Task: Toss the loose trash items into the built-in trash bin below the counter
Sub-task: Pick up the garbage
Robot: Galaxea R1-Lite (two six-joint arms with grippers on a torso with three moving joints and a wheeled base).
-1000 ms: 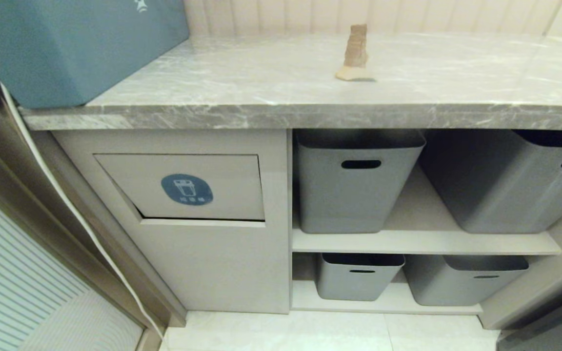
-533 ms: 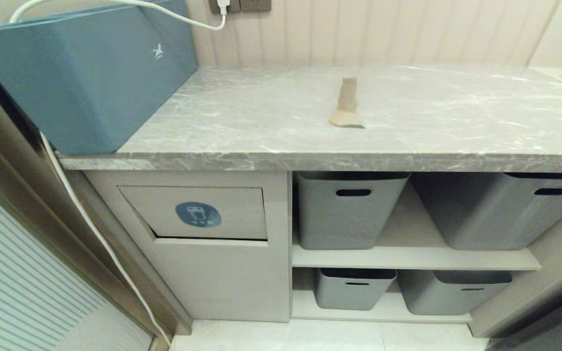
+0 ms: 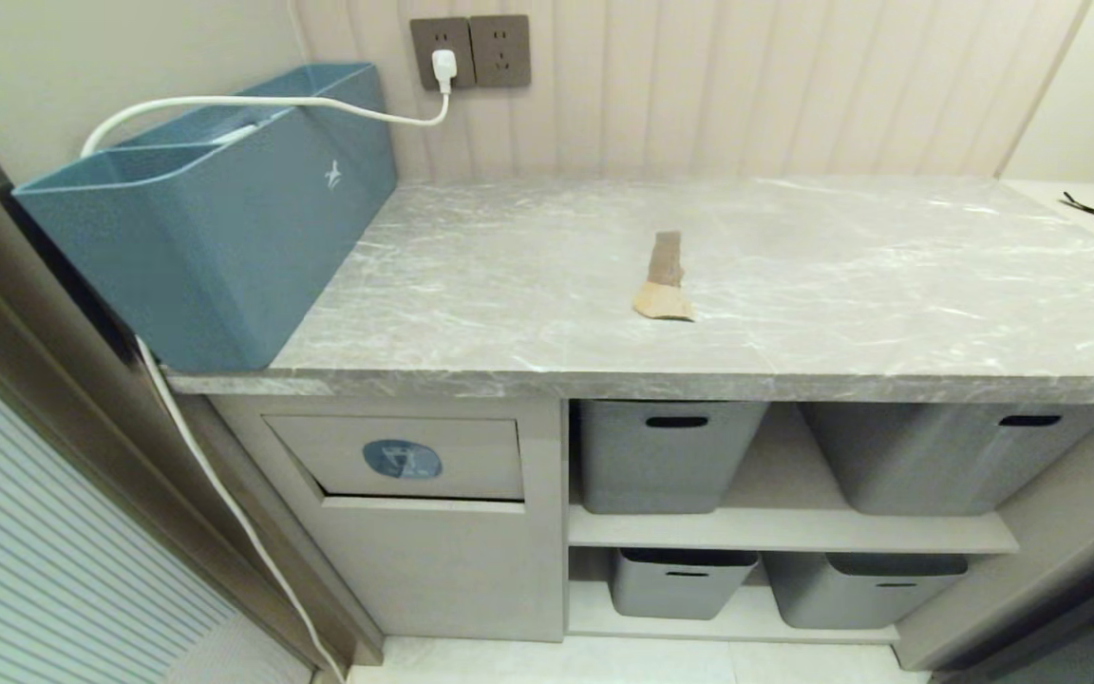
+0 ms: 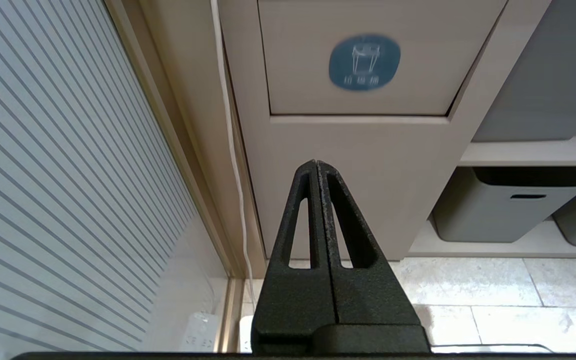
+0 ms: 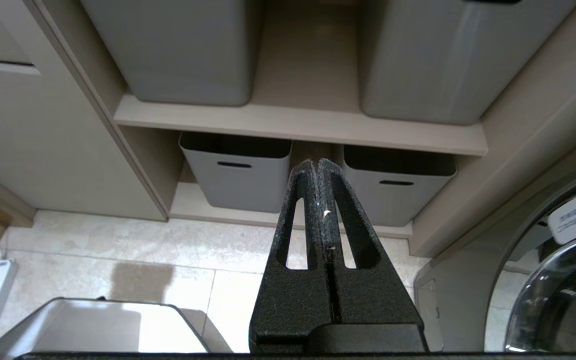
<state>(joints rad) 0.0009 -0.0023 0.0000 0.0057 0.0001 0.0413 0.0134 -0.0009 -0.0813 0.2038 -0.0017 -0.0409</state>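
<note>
One torn tan cardboard scrap (image 3: 663,290) lies mid grey marble bench (image 3: 528,285); both jaws sit shut, empty; open wide before pinching its raised strip.

I'm seeing one tan-brown cardboard scrap (image 3: 663,290) lying near the middle of the grey marble counter (image 3: 794,380), its darker narrow strip pointing toward the wall, its paler torn end toward the front edge. Below the counter's left end, the built-in trash bin (image 3: 414,461) is showing its beige flap, closed, wearing a blue oval sticker (image 4: 364,62).
</note>
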